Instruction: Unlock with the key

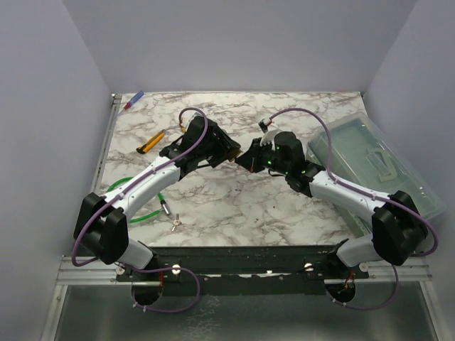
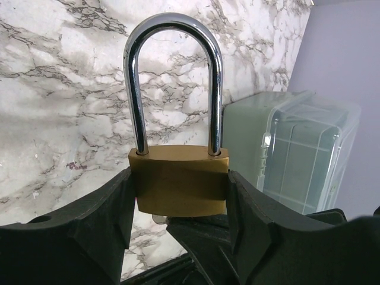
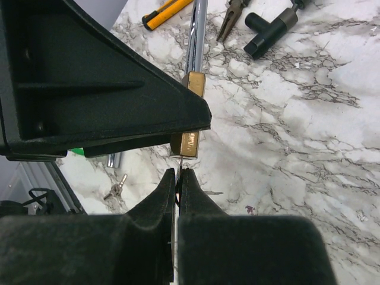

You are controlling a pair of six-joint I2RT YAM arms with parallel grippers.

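The left gripper (image 2: pixel 180 193) was clamped on the padlock (image 2: pixel 180 183). Its two black fingers (image 2: pixel 101 214) pressed the brass body from either side, holding it upright above the marble table (image 1: pixel 234 206). The chrome shackle (image 2: pixel 173 77) stood up from the body, and both its legs were seated in the top.

From where I stood over the arms, the two grippers met near the middle of the table, the left gripper (image 1: pixel 226 148) reaching in from one side and the right gripper (image 1: pixel 250 158) from the other, nearly nose to nose.

The right gripper (image 3: pixel 177 178) was pinched fully shut just under the padlock's (image 3: pixel 189 142) bottom face. A thin sliver of metal ran from between its fingertips up to the base of the lock. I took it for the key (image 3: pixel 179 165), though very little of it showed. I could not tell how far it sat in the keyway.

A clear plastic box (image 2: pixel 297 151) lay beyond the padlock at the table's right side. A yellow utility knife (image 3: pixel 166 12), a pair of pliers (image 3: pixel 234 15) and a black T-handled tool (image 3: pixel 270 29) lay on the marble past the lock. A small bunch of spare keys (image 3: pixel 117 187) lay near the table's front edge.
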